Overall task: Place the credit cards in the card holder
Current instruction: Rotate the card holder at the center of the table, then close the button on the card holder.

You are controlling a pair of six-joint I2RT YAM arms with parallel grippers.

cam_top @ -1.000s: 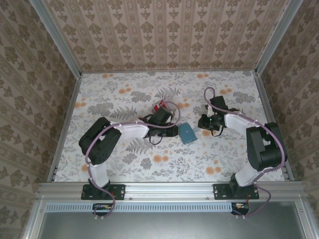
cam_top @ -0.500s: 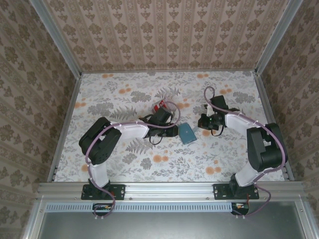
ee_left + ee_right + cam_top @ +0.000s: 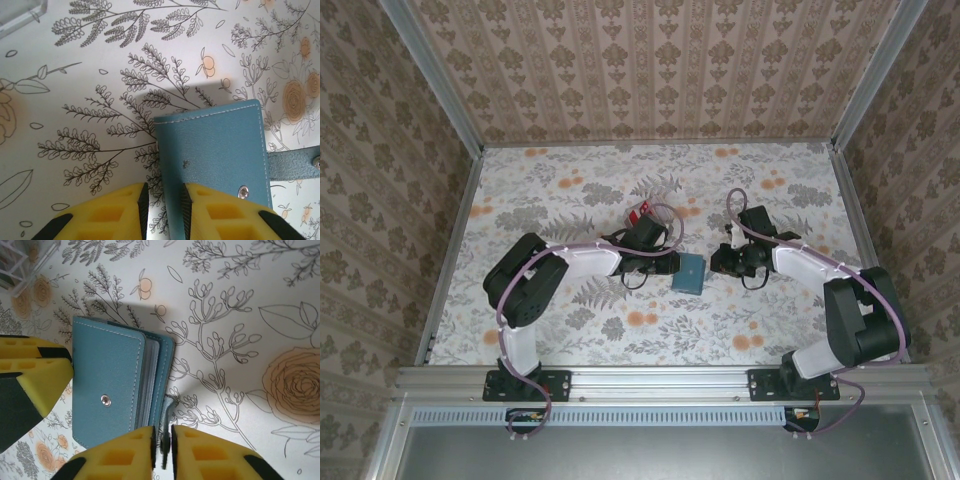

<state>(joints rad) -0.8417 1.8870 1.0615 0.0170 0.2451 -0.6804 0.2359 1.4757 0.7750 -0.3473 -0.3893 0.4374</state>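
**A:** ok, where's the card holder (image 3: 689,272) sitting right now?

**B:** flat on the flowery desk (image 3: 570,330), roughly mid-desk, right between the two arms. The teal cover's mostly down, with pale sleeves peeking out along one edge.

**A:** and the jaws?

**B:** right gripper (image 3: 162,432) is still part open around the holder's strap (image 3: 167,407), which runs straight in between the yellow pads (image 3: 200,455). Left gripper (image 3: 163,192) is at the opposite edge, jaws nearly together with a thin gap and one pad over the cover. Honestly can't tell if it's pinching or just resting there.

**A:** cards?

**B:** red and white credit cards (image 3: 642,212) are further back, just past the left wrist. Corner of a clear plastic box (image 3: 17,12) is back there too.
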